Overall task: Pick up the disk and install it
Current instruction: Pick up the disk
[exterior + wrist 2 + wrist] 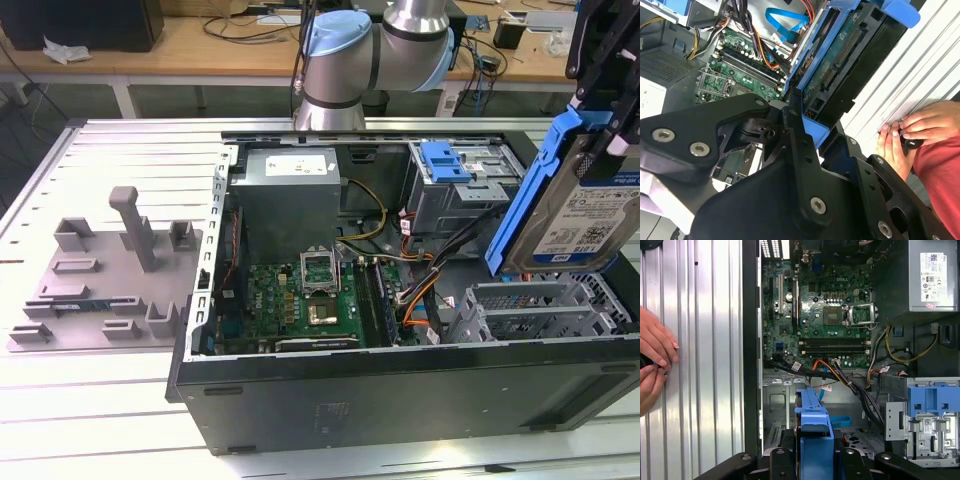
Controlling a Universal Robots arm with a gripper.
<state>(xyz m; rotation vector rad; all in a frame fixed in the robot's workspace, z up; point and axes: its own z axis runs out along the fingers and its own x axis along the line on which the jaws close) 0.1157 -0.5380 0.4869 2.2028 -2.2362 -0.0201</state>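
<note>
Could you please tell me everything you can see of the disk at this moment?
The disk is a flat silver metal drive with a white-and-blue label, set in a blue plastic frame. In the second wrist view its other face shows a green circuit board. The gripper clamps the frame's end, holding it steeply tilted in the air above the open computer case, at the exterior view's right.

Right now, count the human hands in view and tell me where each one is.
2. One hand and the other hand are close together over the ribbed metal table, beside the open computer case. Any others would be out of frame.
</note>
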